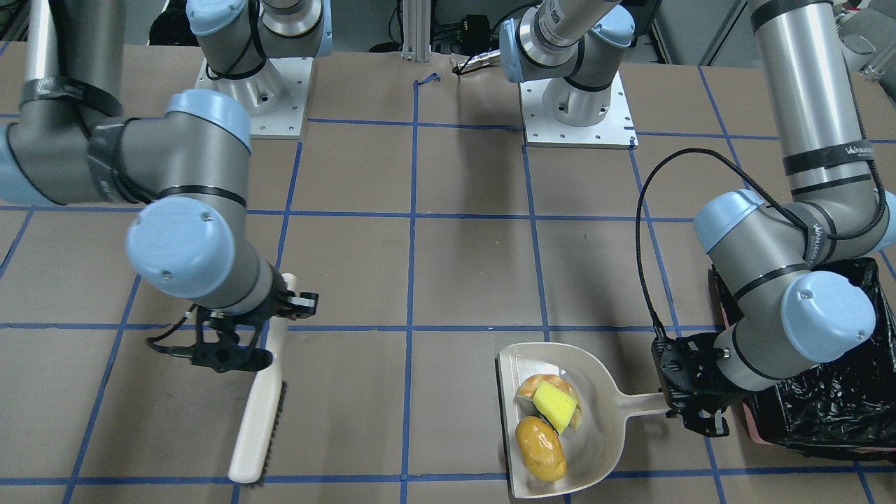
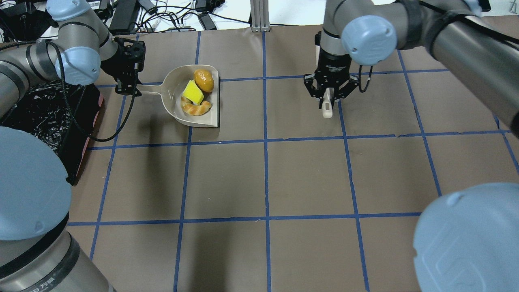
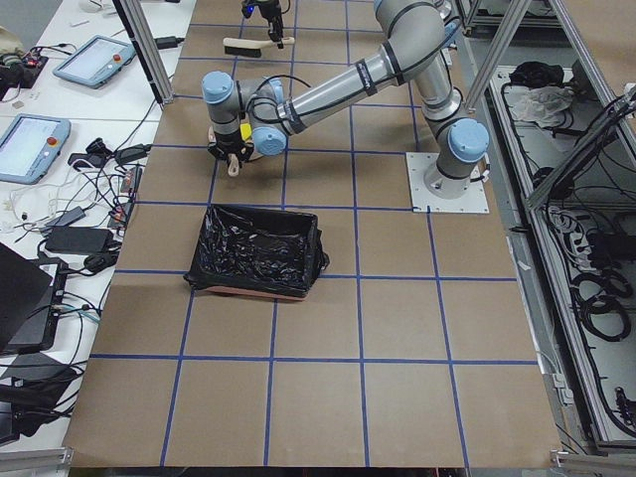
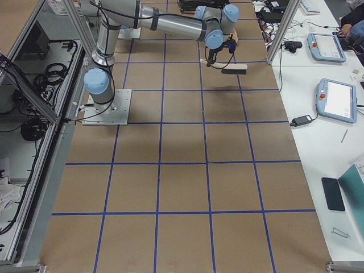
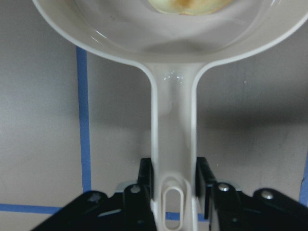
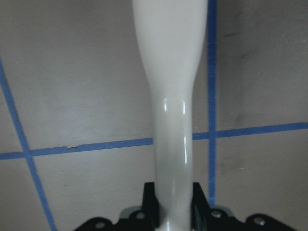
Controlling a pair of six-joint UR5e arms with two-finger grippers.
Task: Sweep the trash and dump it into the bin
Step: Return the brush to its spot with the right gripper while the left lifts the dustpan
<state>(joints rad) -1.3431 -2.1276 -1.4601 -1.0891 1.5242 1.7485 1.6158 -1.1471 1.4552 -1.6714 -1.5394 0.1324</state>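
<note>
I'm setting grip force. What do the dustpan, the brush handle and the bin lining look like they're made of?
Dustpan: probably hard cream plastic with a glossy finish; light glints on its neck in the left wrist view.
Brush handle: seemingly the same smooth moulded plastic, with a highlight streak along it.
Bin lining: thin black plastic film, crinkled and shiny.

Wide gap between dustpan (image 1: 602, 437) and brush (image 1: 255, 420); bin (image 1: 826, 413) (black-lined) near the dustpan.
</note>
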